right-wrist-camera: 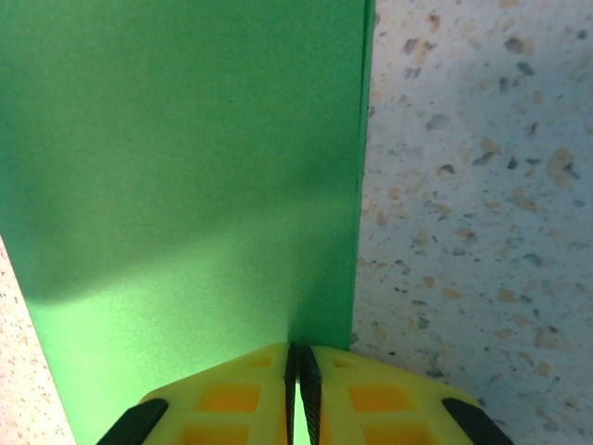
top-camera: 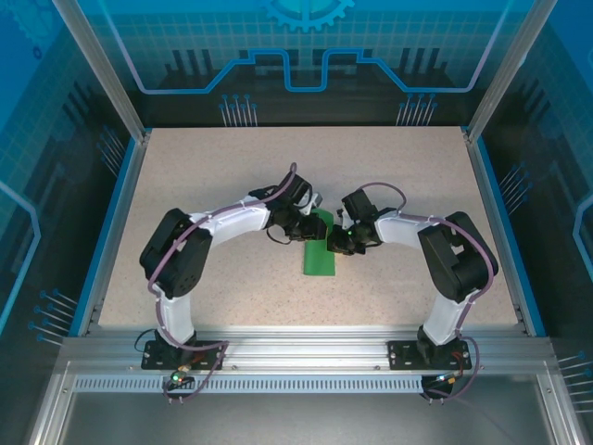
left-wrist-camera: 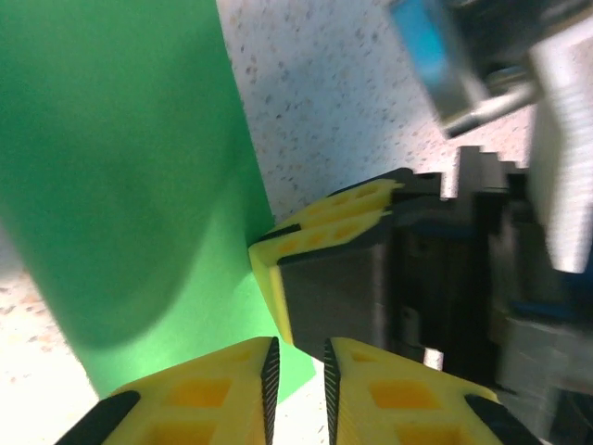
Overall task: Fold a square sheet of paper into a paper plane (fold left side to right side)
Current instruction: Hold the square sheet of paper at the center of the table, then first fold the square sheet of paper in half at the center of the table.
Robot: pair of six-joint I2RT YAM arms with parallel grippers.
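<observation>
- The square sheet of paper (top-camera: pixel 320 252) is bright green, matte and unmarked. It is folded to a narrow upright strip and lies just right of centre in the top view, flat on the speckled tabletop (top-camera: pixel 204 176).
- In that view the two arms bend inward and meet over the strip's upper half. The left hand (top-camera: pixel 306 225) is at its upper left and the right hand (top-camera: pixel 344 243) is on its right edge. The fingers are too small there to judge.
- The right wrist view gives the detail: the right hand (right-wrist-camera: pixel 298 362) has its yellow fingers pressed together, clamped on the sheet just inside its straight right edge. The green fills the left and centre of the frame.
- In the left wrist view the left hand (left-wrist-camera: pixel 298 362) sits at the bottom of the frame. Its fingers are a narrow gap apart, with nothing between them, above the sheet's lower corner.
- The same view shows one yellow finger (left-wrist-camera: pixel 320 232) of the right hand touching the sheet's edge at mid-frame.
</observation>
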